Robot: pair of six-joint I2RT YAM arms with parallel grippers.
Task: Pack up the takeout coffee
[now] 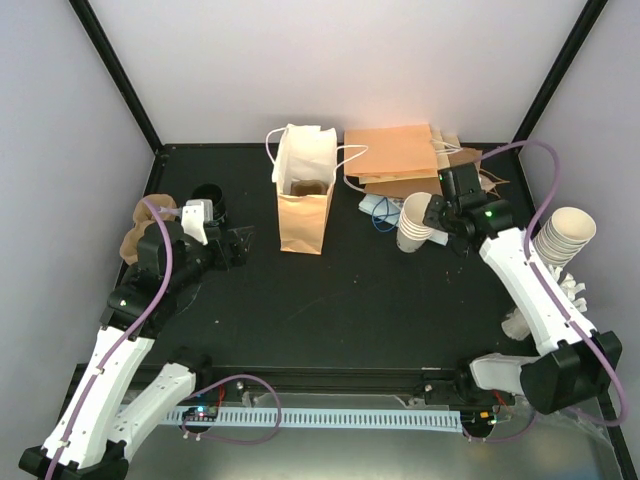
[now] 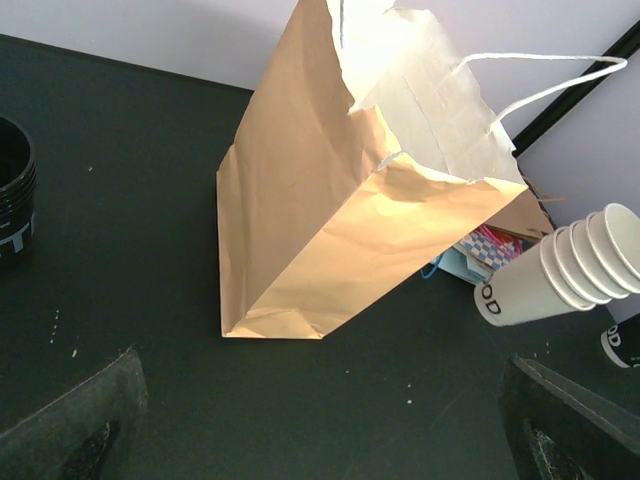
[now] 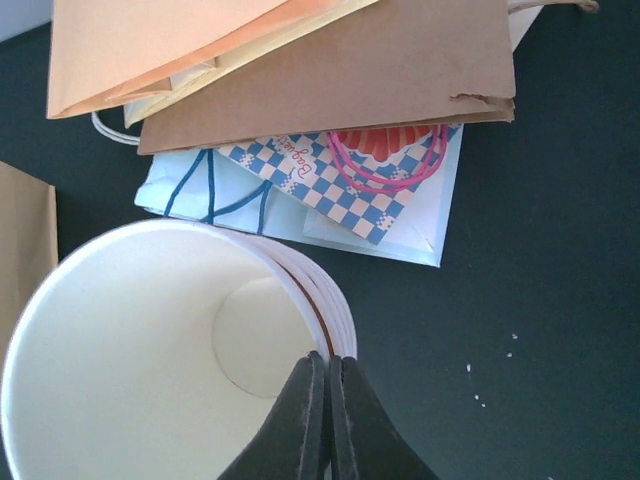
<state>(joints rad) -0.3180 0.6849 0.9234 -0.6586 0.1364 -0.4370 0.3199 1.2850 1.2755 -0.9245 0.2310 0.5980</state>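
2 grippers, 2 opposite states. The left gripper (image 1: 232, 243) is spread as wide as it goes, holding and touching nothing. It hangs over the table (image 1: 350, 300) at the left, facing the upright brown paper bag (image 1: 305, 215), with a black ringed stack (image 2: 12, 190) just far-left of it. The right gripper (image 3: 327, 365) has its fingers pressed together on the rim of the stacked cups (image 3: 150, 350), 1 finger inside the mouth and 1 outside. That stack is tilted, mouths up and toward the far right, base toward the near left, just near of the pile of flat bags (image 1: 400, 155).

The takeout coffee (image 2: 622, 347) shows only as a scrap at the right edge of the left wrist view: a bit of white cup wall with a black letter, under a black top. It sits just below the mouths of the stacked cups in that view. The frame cuts it off, and in the top view the right arm covers that spot. Whether it is truly a lidded cup cannot be told, nor which way its long axis runs or where its lid points. The left arm hides part of the brown pulp trays (image 1: 133, 240) at the far left. A 2nd cup stack (image 1: 563, 235) leans at the right edge.
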